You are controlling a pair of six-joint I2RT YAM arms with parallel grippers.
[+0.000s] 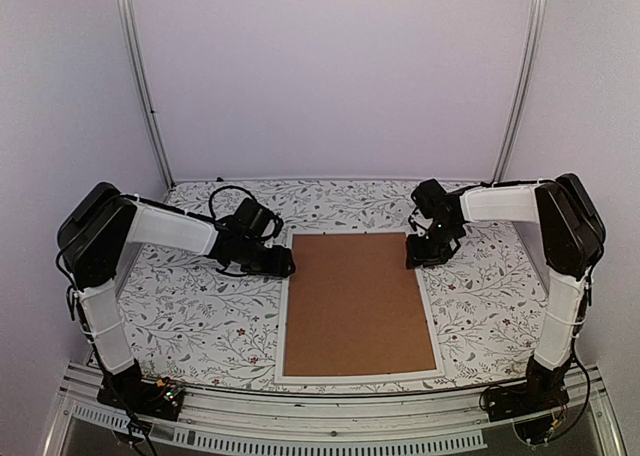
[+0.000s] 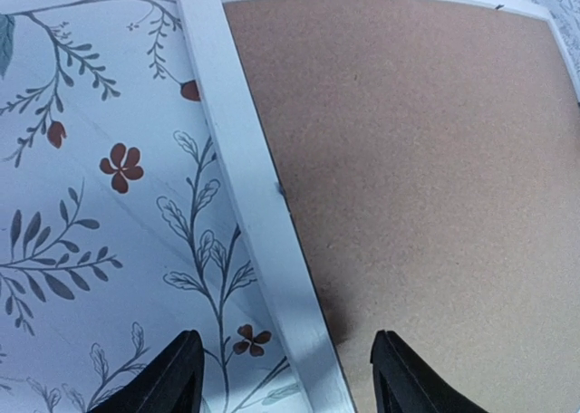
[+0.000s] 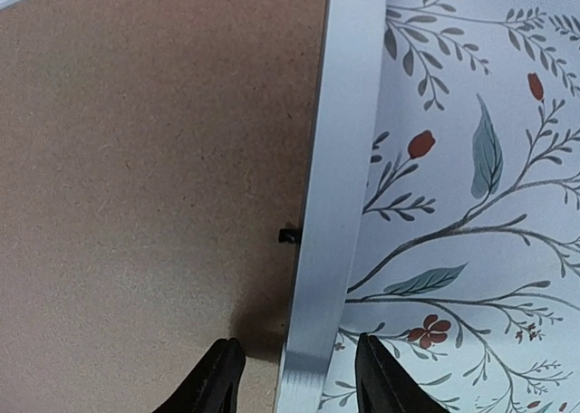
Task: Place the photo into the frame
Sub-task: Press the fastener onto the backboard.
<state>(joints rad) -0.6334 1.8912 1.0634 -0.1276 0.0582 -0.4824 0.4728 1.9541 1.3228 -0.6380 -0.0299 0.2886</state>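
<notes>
Nearest to me the arm bases (image 1: 130, 394) sit on the rail at the table's edge. Just beyond them the frame (image 1: 283, 326) lies flat on the flowered tablecloth (image 1: 190, 311), with a brown backing board (image 1: 358, 301) filling its opening. Of the photo I see nothing; it may lie under that board, but I cannot tell. The left gripper (image 1: 278, 263) is down at the far left corner, fingers apart and straddling the white rail, cloth on one side and board on the other. The right gripper (image 1: 420, 254) does the same at the far right corner, also apart and holding nothing. Whether any fingertip touches the rail I cannot say. My guess is that the work is at the closing-up stage, or else the board has yet to come out so the print can go in. Either way the next move calls for a careful pinch or press on that thin rail, near the small black tab (image 3: 288, 235) at the board's edge. Room looks good: cloth runs along both long sides and past the far edge, though the frame's near rail lies close to the table's edge.
</notes>
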